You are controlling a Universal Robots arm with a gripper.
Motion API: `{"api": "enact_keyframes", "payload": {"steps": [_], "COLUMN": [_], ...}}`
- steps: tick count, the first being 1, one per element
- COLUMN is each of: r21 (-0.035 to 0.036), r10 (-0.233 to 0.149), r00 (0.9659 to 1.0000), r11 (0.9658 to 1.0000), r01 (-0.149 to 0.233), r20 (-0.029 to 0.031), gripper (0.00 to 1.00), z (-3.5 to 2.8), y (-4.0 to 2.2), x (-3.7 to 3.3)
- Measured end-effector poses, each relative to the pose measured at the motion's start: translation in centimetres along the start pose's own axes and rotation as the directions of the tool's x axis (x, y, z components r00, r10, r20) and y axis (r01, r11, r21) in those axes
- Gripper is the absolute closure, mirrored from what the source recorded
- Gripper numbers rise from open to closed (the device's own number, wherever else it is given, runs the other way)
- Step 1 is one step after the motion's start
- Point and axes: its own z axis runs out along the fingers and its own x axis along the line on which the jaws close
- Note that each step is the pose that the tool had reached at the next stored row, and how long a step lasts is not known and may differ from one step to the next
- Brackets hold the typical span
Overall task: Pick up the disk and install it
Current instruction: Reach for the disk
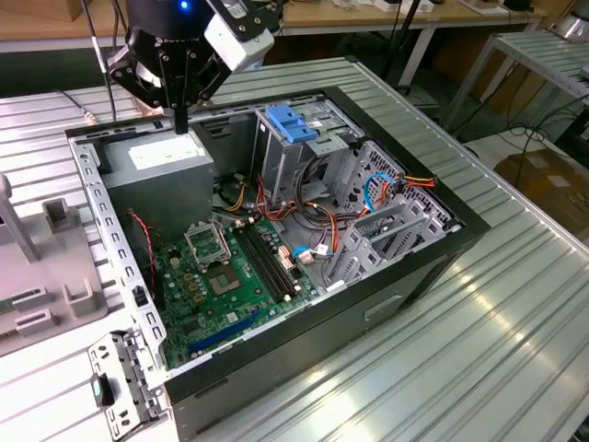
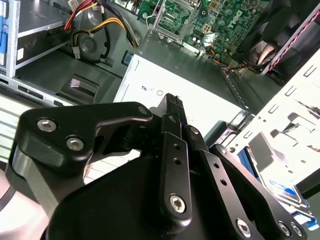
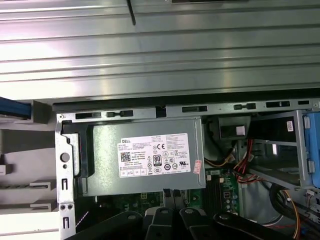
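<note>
- The end effector (image 1: 181, 130) hangs over the far left corner of the open computer case (image 1: 419, 281), as the exterior view shows it, just above the grey power supply (image 1: 161, 175).
- In the second wrist view the end effector (image 2: 172, 101) is clenched: its two black fingers are pressed together with nothing between them, pointing down at the power supply's labelled top face.
- The disk (image 3: 12, 107) shows in the first wrist view as a light-blue edge lying outside the case, past the case's left wall and well apart from the end effector.
- In the second wrist view a blue-framed slab (image 2: 282, 189) beyond the perforated case wall appears to be the same disk; how it sits there I cannot tell.
- A shorter blue bracket (image 1: 290, 124) sits on top of the drive cage at the far side of the case.
- The green motherboard (image 1: 221, 276) lies on the case floor, nearer than the power supply.
- The case rests on a ribbed metal counter (image 1: 515, 350), with a grey fixture (image 1: 55, 276) on the exterior view's left.
</note>
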Motion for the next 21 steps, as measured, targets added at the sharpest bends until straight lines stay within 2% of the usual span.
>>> {"api": "enact_keyframes", "payload": {"steps": [21], "r21": [0.0], "r10": [0.0], "r00": [1.0], "r11": [1.0], "r01": [0.0], "r20": [0.0], "gripper": [0.89], "z": [-0.03], "y": [-0.08], "x": [1.05]}}
